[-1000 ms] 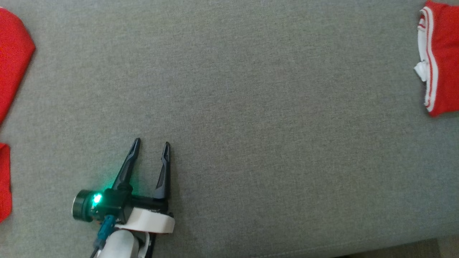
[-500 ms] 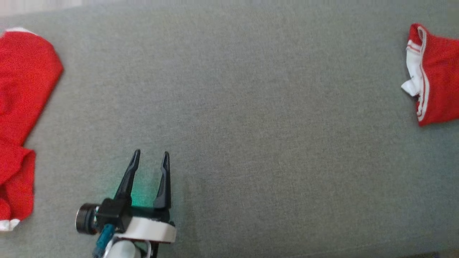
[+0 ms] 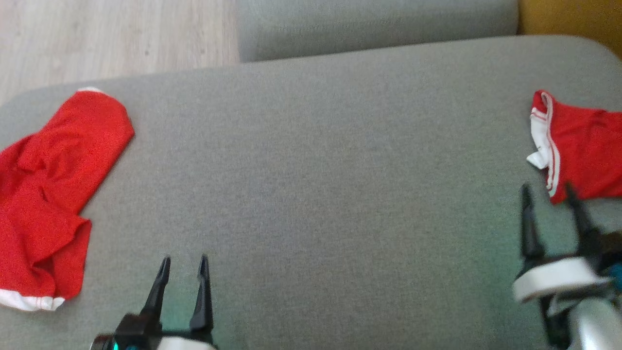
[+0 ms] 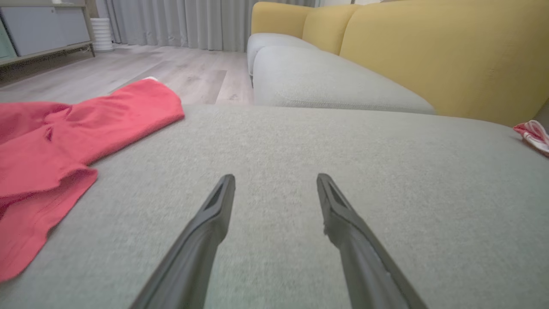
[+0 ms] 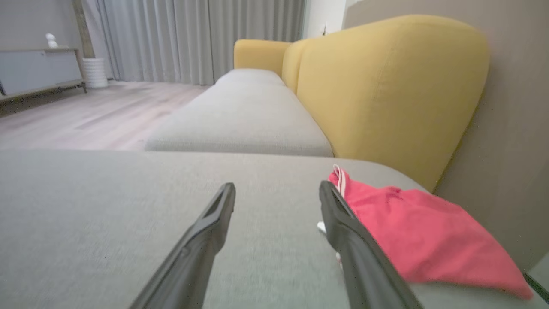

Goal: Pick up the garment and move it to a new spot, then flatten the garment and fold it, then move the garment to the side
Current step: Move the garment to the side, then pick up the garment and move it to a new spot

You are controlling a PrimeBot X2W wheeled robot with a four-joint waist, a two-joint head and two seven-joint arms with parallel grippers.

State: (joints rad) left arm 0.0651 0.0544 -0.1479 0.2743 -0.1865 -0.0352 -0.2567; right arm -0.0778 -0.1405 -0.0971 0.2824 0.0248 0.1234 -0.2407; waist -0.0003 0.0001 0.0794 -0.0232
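Observation:
A folded red garment (image 3: pixel 585 150) with white striped trim lies at the far right edge of the grey cushion (image 3: pixel 316 170). My right gripper (image 3: pixel 546 189) stands open just in front of its near corner, holding nothing. In the right wrist view the folded garment (image 5: pixel 420 240) lies to the right of the open right gripper (image 5: pixel 276 185), partly hidden behind the right finger (image 5: pixel 343 231). A second red garment (image 3: pixel 48 194) lies crumpled at the left edge. My left gripper (image 3: pixel 184 260) is open over bare cushion to its right; the left wrist view shows the left gripper (image 4: pixel 276 178) empty, with the crumpled garment (image 4: pixel 64 128) at the left.
Wooden floor (image 3: pixel 112 39) lies beyond the cushion's far left edge. Another grey seat cushion (image 3: pixel 379 22) adjoins at the back, with a yellow backrest (image 5: pixel 386 94) on the right. A wall (image 5: pixel 506 128) stands close behind the folded garment.
The head view has shifted, bringing the floor and the far cushion into it. My right gripper has come into that view, open beside the folded garment. The left gripper stays open.

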